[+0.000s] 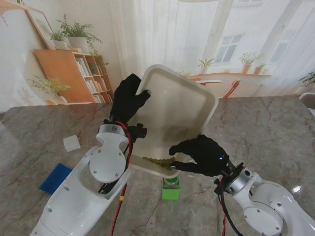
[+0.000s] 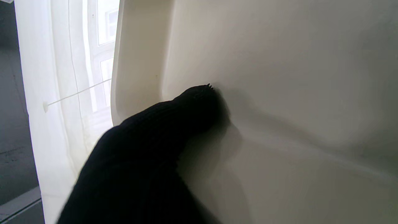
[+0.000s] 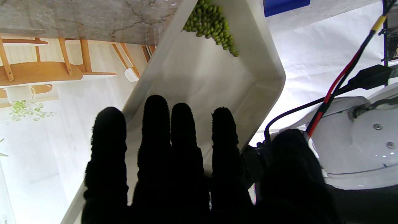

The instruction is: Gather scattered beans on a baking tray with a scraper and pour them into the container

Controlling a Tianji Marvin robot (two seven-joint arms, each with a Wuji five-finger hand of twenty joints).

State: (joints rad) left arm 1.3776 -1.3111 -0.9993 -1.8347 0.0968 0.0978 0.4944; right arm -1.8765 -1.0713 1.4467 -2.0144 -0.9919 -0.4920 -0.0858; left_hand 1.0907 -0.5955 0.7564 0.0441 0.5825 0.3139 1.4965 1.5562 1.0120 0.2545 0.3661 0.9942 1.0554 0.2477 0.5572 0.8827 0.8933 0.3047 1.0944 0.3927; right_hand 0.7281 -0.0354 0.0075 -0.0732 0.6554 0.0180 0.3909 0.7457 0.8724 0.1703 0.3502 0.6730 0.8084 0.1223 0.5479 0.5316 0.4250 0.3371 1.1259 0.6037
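Observation:
The white baking tray [image 1: 177,113] is lifted off the table and tilted steeply, its far edge high. Green beans [image 1: 158,162] lie heaped along its low edge nearest me, just over the small green container [image 1: 171,189] on the table. My left hand [image 1: 129,98], in a black glove, grips the tray's upper left rim. My right hand [image 1: 202,155] rests against the low right rim. In the right wrist view its fingers [image 3: 164,155] lie flat inside the tray [image 3: 202,81], with the beans [image 3: 211,25] piled in the corner. The left wrist view shows one gloved finger [image 2: 174,130] pressed on the tray wall [image 2: 279,93].
A flat blue object [image 1: 55,178] lies on the marble table at my left, partly hidden by my left arm. A small white block [image 1: 72,143] sits farther from me than it. A white chair edge [image 1: 309,101] shows at the far right.

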